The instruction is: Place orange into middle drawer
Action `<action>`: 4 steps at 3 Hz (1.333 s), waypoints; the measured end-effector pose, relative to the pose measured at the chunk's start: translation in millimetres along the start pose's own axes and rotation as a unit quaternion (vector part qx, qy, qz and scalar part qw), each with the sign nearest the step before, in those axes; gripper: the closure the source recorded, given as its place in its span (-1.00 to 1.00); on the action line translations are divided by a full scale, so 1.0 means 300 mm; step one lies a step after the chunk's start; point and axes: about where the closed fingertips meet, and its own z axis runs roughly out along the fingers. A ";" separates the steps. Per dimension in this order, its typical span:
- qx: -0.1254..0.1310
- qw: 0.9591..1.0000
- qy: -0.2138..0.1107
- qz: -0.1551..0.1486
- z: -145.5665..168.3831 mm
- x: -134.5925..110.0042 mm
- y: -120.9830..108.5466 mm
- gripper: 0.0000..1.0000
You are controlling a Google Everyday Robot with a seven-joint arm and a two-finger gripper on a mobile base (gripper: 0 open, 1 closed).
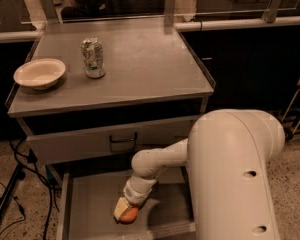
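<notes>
1 tool [125, 211] in middle drawer [90, 204], gripping orange [131, 214]

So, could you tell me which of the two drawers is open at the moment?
The lower drawer, pulled out near the floor, with the gripper and orange inside it. The drawer above, with the loop handle, is shut.

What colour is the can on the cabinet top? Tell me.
The can is silver and green, camera view; end effector low in the middle drawer, at the orange.
</notes>
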 end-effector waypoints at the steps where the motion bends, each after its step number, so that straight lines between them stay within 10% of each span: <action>1: -0.012 1.000 0.005 0.027 0.046 0.044 -0.003 1.00; 2: -0.020 0.999 0.004 0.038 0.063 0.070 -0.003 1.00; 4: -0.020 0.999 0.004 0.038 0.063 0.071 -0.003 0.00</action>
